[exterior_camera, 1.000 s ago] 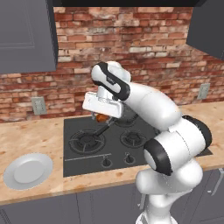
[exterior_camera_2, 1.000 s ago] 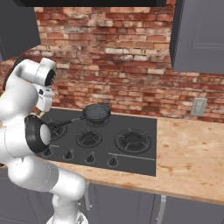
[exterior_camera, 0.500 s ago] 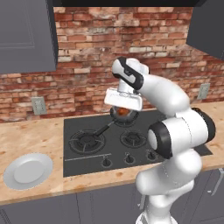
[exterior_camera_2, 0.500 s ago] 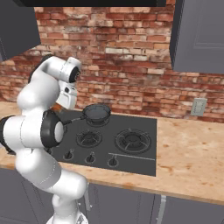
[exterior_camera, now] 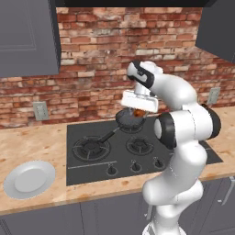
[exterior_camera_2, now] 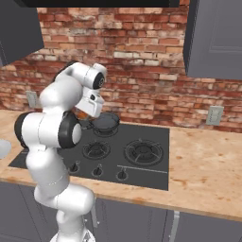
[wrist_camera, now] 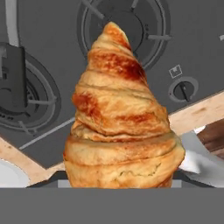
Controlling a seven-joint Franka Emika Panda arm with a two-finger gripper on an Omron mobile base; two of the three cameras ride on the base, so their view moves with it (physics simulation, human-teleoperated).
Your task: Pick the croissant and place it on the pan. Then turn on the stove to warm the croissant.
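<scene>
My gripper (exterior_camera: 139,111) is shut on the croissant (wrist_camera: 118,118), a golden-brown ridged pastry seen end-on in the hand view, where it hides the fingertips. In the left base view the croissant (exterior_camera: 139,113) shows as an orange spot under the hand, just above the small dark pan (exterior_camera: 129,118). The pan sits on a rear burner of the black stove (exterior_camera: 96,165), its thin handle (exterior_camera: 110,135) pointing front-left. From the right base view the gripper (exterior_camera_2: 88,113) hangs at the left rim of the pan (exterior_camera_2: 107,122). The stove (exterior_camera_2: 142,175) lies below.
A pale grey plate (exterior_camera: 28,179) lies on the wooden counter left of the stove. Small dark knobs (exterior_camera: 134,166) line the stove's front edge; one knob (wrist_camera: 183,90) appears beyond the croissant. Brick wall and dark cabinets stand behind and above.
The arm has swung to the right with the croissant, from over the stove's left half to just above the pan. The grip has stayed the same.
</scene>
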